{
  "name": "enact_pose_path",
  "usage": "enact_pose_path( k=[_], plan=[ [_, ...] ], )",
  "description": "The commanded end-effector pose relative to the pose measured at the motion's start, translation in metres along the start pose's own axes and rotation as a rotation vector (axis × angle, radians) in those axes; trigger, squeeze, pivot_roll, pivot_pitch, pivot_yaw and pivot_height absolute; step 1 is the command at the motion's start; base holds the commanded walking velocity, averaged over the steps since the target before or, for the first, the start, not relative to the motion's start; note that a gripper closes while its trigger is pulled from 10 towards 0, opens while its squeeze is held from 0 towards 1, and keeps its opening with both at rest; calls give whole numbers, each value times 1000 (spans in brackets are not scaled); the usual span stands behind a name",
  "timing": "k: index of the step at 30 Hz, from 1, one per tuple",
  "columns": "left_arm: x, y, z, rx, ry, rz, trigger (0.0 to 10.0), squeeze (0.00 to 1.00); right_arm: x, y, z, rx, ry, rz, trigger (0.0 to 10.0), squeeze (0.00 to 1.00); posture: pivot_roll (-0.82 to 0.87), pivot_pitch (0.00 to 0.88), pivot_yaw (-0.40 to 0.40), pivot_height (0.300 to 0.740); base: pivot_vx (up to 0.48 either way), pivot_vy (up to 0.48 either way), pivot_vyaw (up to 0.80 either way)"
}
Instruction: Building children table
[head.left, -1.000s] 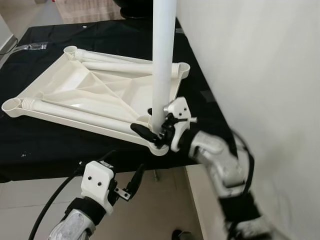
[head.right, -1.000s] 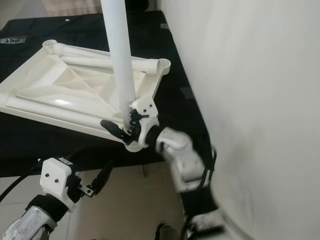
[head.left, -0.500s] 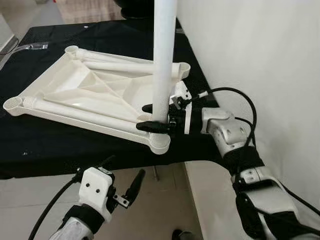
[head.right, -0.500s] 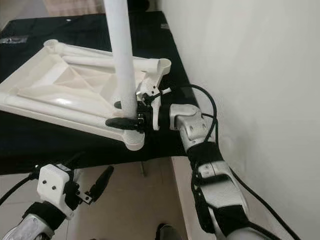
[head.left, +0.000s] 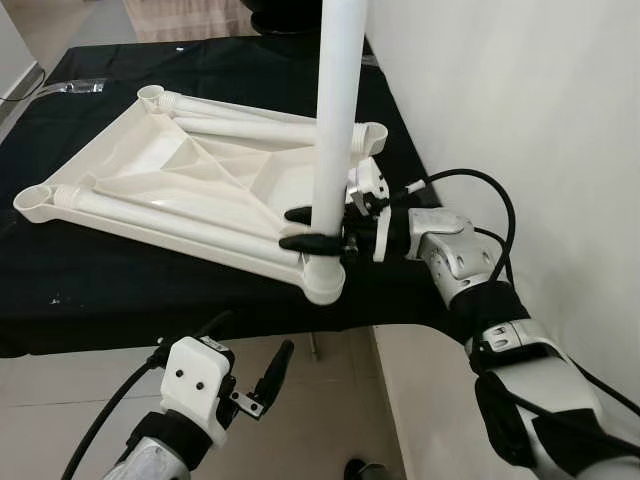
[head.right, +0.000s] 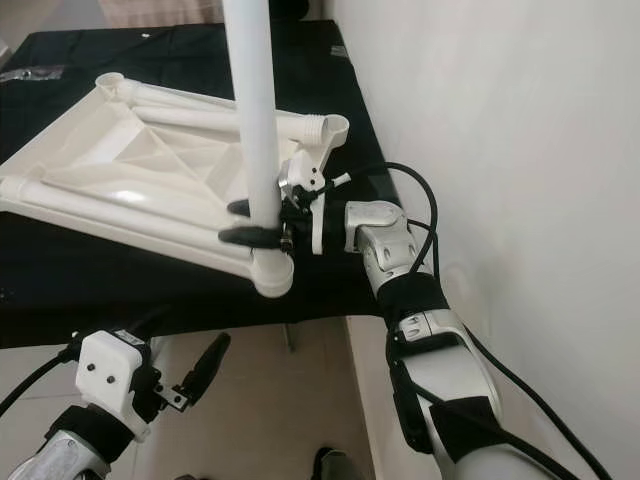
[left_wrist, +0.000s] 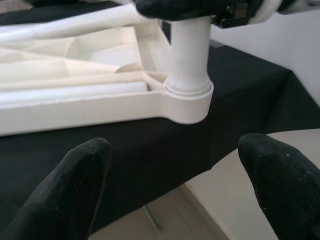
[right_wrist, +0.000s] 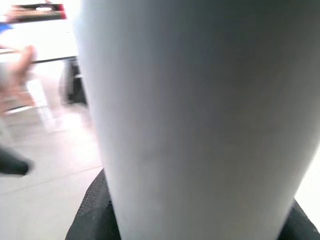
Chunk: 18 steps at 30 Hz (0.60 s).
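Right end effector (head.left: 312, 229) clamped on upright white leg (head.left: 335, 110) seated in corner socket of upturned tabletop (head.left: 170, 180) on black desk (head.left: 60, 290), left end effector (head.left: 245, 360) spread apart beyond desk edge

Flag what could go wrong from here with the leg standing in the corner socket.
The right gripper clamps the upright table leg low, so the tall leg could lean or lever out of its corner socket. That socket sits at the black table's edge, so twisting might drag the tabletop off.
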<state>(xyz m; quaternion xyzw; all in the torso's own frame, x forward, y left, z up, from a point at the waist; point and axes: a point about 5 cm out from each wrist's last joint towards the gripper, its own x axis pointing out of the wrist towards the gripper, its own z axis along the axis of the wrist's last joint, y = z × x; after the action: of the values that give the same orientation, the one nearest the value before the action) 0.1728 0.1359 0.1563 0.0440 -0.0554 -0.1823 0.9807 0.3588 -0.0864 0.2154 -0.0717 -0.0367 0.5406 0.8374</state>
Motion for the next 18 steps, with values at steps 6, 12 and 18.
enact_pose_path(
  k=[6,12,18],
  plan=[
    [4,5,-1,-1,-2,12,10000,0,-30,65,-47,76,192,-851,0,0,18,208,-56,740,0,0,0],
    [10,8,-5,11,-4,7,10000,0,18,48,-37,133,99,-778,3647,0,11,161,-34,740,0,0,0],
    [13,9,-5,24,-14,25,10000,0,22,41,-28,184,13,-598,10000,1000,17,159,-43,740,0,0,0]
  ],
)
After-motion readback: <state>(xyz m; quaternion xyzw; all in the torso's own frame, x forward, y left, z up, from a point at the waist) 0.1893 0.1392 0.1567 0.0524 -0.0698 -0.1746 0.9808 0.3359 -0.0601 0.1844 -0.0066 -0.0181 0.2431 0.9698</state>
